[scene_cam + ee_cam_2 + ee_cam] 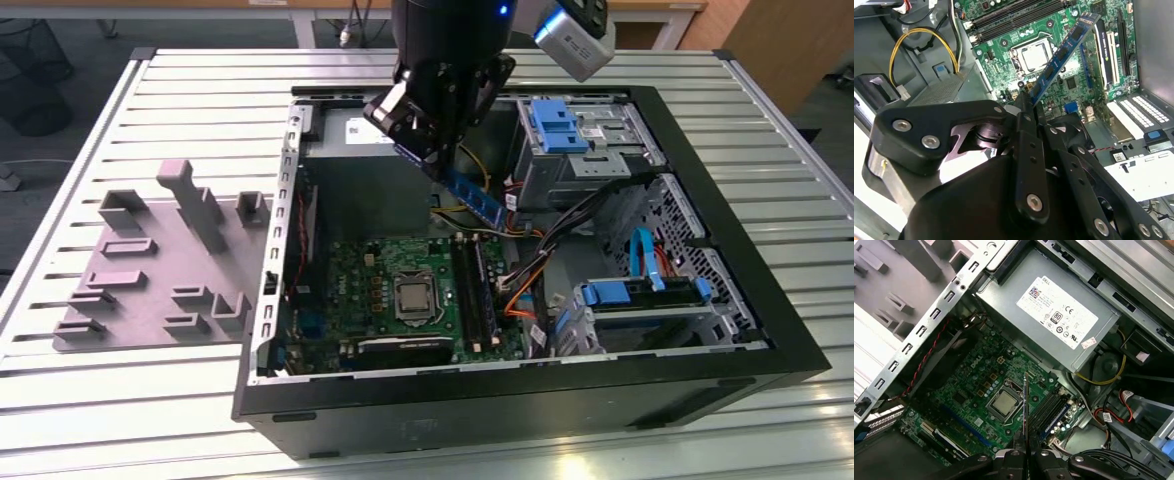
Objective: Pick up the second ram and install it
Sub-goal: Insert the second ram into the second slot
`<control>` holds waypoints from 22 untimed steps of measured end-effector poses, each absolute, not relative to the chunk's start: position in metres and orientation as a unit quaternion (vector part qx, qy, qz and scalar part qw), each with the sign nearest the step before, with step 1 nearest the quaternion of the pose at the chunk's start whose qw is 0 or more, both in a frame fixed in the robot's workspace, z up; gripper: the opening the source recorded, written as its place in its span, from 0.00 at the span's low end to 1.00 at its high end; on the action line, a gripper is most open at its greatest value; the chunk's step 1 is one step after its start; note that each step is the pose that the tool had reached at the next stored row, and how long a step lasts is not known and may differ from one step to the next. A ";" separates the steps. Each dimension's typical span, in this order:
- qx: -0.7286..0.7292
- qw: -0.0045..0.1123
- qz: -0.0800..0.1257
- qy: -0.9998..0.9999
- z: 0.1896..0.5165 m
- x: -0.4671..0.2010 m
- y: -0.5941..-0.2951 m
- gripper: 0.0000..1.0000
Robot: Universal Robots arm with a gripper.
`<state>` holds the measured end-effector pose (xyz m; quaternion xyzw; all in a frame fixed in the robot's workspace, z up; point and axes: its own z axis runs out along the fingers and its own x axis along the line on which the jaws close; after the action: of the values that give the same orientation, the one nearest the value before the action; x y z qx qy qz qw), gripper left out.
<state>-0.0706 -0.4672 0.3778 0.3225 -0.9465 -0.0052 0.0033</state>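
Gripper (447,165) up over the open case (747,350), fingers (1026,107) pinched tight on the ram (478,197), and the stick hangs in the air, clear of the board. In the exterior view the ram slants down out of the gripper toward that view's right, its low end above the memory slots (477,290) without touching them. Motherboard (387,290) lies flat on the case floor, processor (414,298) bare in its socket beside the slots.

In the second wrist view the ram (1061,52) runs away from the gripper (1029,100) as a blue strip with black chips, tilted across the green motherboard (1004,50). In the first wrist view it shows edge-on, a thin dark line (1025,405) rising from the gripper (1025,452) over the processor (1003,402), with the grey power supply (1054,315) beyond.

Off the case, on the exterior view's left, a grey fixture (147,270) sits on the slatted table (80,180). Blue drive brackets (554,125) stand at the far end of the case.
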 end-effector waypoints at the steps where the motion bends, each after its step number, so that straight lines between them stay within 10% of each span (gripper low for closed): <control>1: 0.322 0.003 -0.005 -0.947 0.378 -0.071 -0.467 0.14; 22: 0.205 0.003 -0.005 -0.979 0.376 -0.071 -0.467 0.14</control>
<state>-0.0706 -0.4672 0.3761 0.2051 -0.9787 -0.0046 0.0030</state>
